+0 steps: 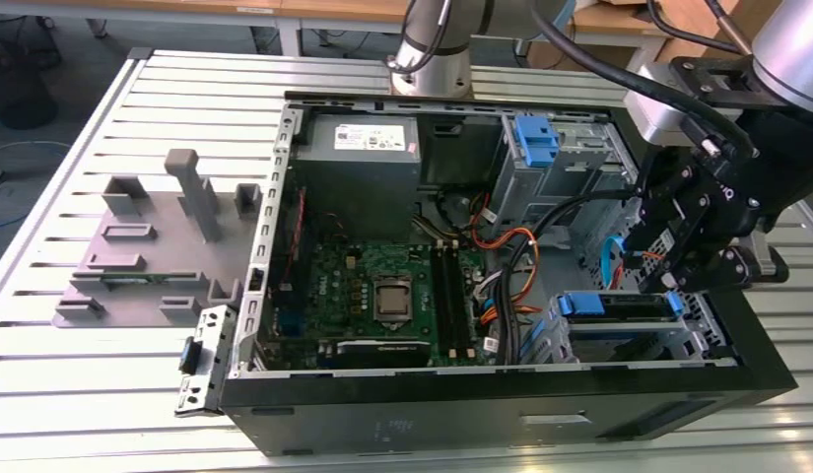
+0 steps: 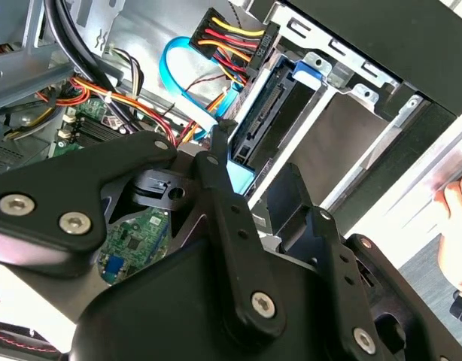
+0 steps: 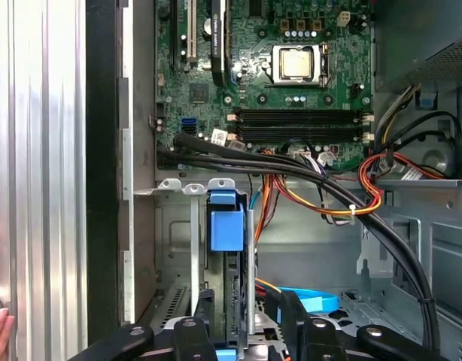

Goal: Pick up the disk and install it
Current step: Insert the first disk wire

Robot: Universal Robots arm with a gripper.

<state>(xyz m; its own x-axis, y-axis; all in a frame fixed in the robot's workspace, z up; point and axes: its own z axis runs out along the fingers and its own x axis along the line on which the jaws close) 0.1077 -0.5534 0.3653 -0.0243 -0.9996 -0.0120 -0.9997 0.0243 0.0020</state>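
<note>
The disk (image 1: 619,306), in its blue carrier, stands on edge in the lower drive bay at the exterior view's right, inside the open computer case (image 1: 511,419). In the first wrist view the disk (image 3: 236,278) shows edge-on, with its blue tab (image 3: 226,229) at the far end. My gripper (image 1: 672,281) hangs just above the bay. Its black fingers (image 3: 295,312) flank the near end of the disk, a small gap on each side, so the gripper (image 3: 242,301) is open. In the second wrist view a power plug and a blue cable (image 2: 178,71) sit at the disk's (image 2: 272,113) far end.
Thick black cables (image 3: 329,188) and orange wires cross between the motherboard (image 1: 379,286) and the bay. A lone blue bracket (image 1: 535,138) sits in the upper bay. A grey fixture (image 1: 157,246) stands on the slatted table. A person's hand (image 2: 457,226) is near the case's outer edge.
</note>
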